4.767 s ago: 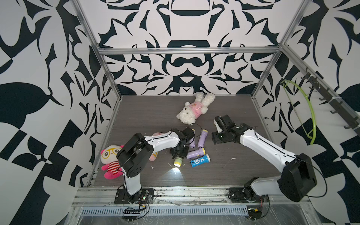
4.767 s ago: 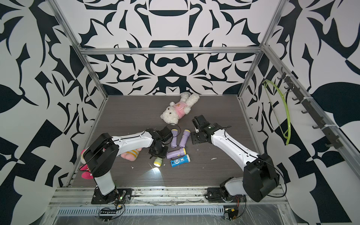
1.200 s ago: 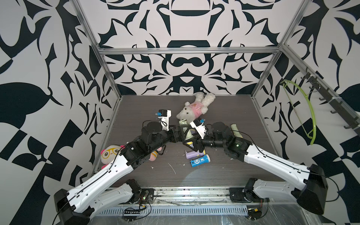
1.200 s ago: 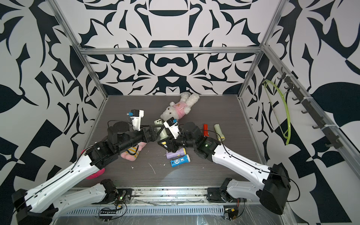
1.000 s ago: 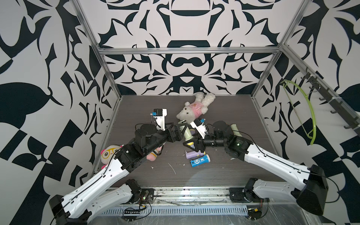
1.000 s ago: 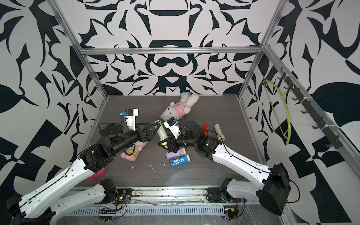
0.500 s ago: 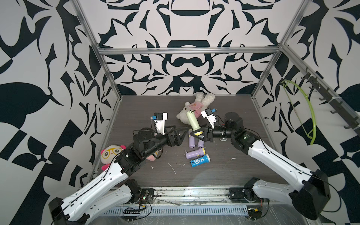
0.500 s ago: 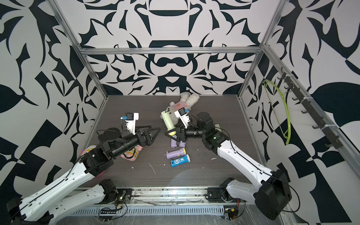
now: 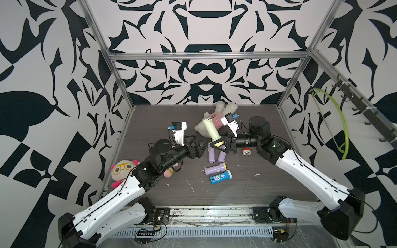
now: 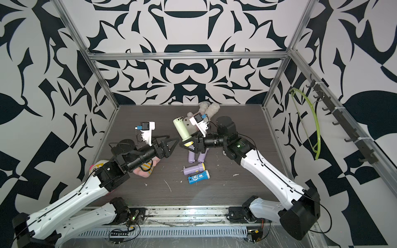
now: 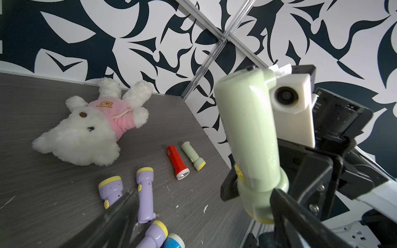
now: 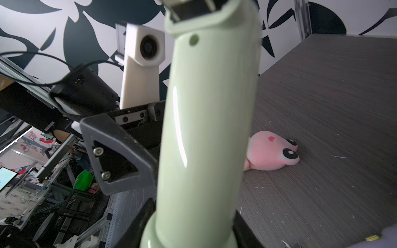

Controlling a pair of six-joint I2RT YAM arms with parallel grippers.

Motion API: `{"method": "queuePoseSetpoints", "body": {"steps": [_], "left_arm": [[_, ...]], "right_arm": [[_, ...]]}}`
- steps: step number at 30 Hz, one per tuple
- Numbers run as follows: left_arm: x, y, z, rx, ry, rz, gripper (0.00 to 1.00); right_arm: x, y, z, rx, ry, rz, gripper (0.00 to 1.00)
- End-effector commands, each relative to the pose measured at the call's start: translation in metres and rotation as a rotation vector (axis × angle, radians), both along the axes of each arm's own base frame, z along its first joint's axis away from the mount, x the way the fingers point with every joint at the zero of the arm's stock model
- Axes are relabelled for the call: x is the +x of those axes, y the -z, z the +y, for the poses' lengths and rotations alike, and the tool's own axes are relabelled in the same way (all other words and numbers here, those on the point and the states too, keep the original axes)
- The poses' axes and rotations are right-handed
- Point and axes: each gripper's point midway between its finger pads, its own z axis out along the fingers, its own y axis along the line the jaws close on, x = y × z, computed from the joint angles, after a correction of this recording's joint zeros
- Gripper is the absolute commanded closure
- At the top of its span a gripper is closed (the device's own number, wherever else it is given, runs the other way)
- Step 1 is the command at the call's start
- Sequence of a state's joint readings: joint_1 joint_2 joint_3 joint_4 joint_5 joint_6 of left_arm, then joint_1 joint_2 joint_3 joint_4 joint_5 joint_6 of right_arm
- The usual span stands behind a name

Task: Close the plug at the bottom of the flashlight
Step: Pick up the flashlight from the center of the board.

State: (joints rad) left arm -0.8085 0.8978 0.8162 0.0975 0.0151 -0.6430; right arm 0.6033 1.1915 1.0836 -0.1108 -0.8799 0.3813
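Green flashlight (image 9: 211,128): likely light, stiff, glossy plastic (slip risk). Right claw (image 10: 188,143) clamped on head end; left claw (image 10: 175,147) spread wide, empty. Press plug (image 12: 189,7) at tail.

The green flashlight (image 12: 206,128) is running off the right wrist view's upper edge, cutting away its bottom end; in both top views that end is showing too small to judge. The right arm (image 9: 300,167) is covering most of the red flashlight (image 9: 246,152), while the left arm (image 9: 120,197) is hiding part of the bespectacled doll (image 9: 121,169).
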Motion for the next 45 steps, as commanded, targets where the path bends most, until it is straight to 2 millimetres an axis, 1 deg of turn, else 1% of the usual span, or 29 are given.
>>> {"method": "queuePoseSetpoints", "body": {"steps": [1, 3, 7, 9, 11, 12, 13, 17, 21, 23, 25, 29, 32, 37, 38, 39, 41, 42, 43, 44, 45], "left_arm": [[0.006, -0.030, -0.009, -0.066, 0.046, -0.017, 0.01], [0.015, -0.031, -0.014, -0.093, 0.068, 0.029, 0.00], [0.029, -0.038, -0.021, -0.210, 0.141, 0.110, 0.01], [0.034, -0.037, -0.025, -0.244, 0.166, 0.145, 0.10], [0.036, -0.036, -0.032, -0.262, 0.198, 0.168, 0.24], [0.036, -0.035, -0.035, -0.268, 0.215, 0.184, 0.28], [0.036, -0.035, -0.038, -0.271, 0.228, 0.192, 0.30], [0.038, -0.032, -0.047, -0.278, 0.260, 0.232, 0.30], [0.039, -0.028, -0.052, -0.279, 0.281, 0.262, 0.25], [0.040, -0.027, -0.054, -0.280, 0.290, 0.275, 0.26], [0.040, -0.026, -0.056, -0.281, 0.299, 0.281, 0.34], [0.043, -0.027, -0.058, -0.284, 0.301, 0.284, 0.57], [0.042, -0.029, -0.059, -0.284, 0.312, 0.282, 0.68], [0.042, -0.029, -0.059, -0.275, 0.312, 0.276, 0.79], [0.042, -0.028, -0.059, -0.271, 0.312, 0.271, 0.82], [0.042, -0.028, -0.059, -0.266, 0.312, 0.264, 0.84], [0.041, -0.028, -0.058, -0.255, 0.311, 0.243, 0.85], [0.039, -0.031, -0.058, -0.249, 0.315, 0.222, 0.85], [0.038, -0.033, -0.057, -0.243, 0.320, 0.204, 0.85], [0.035, -0.034, -0.056, -0.232, 0.328, 0.185, 0.85], [0.032, -0.035, -0.056, -0.216, 0.340, 0.163, 0.85]], "right_arm": [[0.002, -0.003, -0.003, -0.029, 0.036, -0.081, 1.00], [0.001, -0.002, -0.002, -0.034, 0.034, -0.086, 1.00], [0.001, 0.008, 0.001, -0.115, 0.074, -0.134, 1.00], [0.003, 0.011, 0.002, -0.148, 0.109, -0.166, 1.00], [0.009, 0.017, 0.000, -0.190, 0.169, -0.190, 1.00], [0.014, 0.020, -0.002, -0.215, 0.212, -0.202, 1.00], [0.018, 0.022, -0.004, -0.234, 0.252, -0.211, 1.00], [0.034, 0.027, -0.011, -0.295, 0.406, -0.263, 1.00], [0.048, 0.030, -0.020, -0.386, 0.572, -0.345, 1.00], [0.053, 0.032, -0.022, -0.443, 0.644, -0.398, 1.00], [0.055, 0.032, -0.023, -0.495, 0.702, -0.455, 1.00], [0.055, 0.036, -0.016, -0.578, 0.766, -0.548, 1.00], [0.058, 0.038, -0.016, -0.625, 0.812, -0.582, 1.00], [0.061, 0.047, -0.013, -0.668, 0.823, -0.588, 1.00], [0.059, 0.048, -0.009, -0.657, 0.799, -0.579, 0.96], [0.055, 0.049, -0.004, -0.640, 0.763, -0.572, 0.85], [0.042, 0.050, 0.010, -0.573, 0.658, -0.549, 0.52], [0.035, 0.051, 0.015, -0.534, 0.605, -0.529, 0.42], [0.029, 0.047, 0.018, -0.489, 0.568, -0.505, 0.37], [0.021, 0.045, 0.022, -0.436, 0.504, -0.469, 0.33], [0.016, 0.041, 0.021, -0.381, 0.455, -0.418, 0.31]]}}
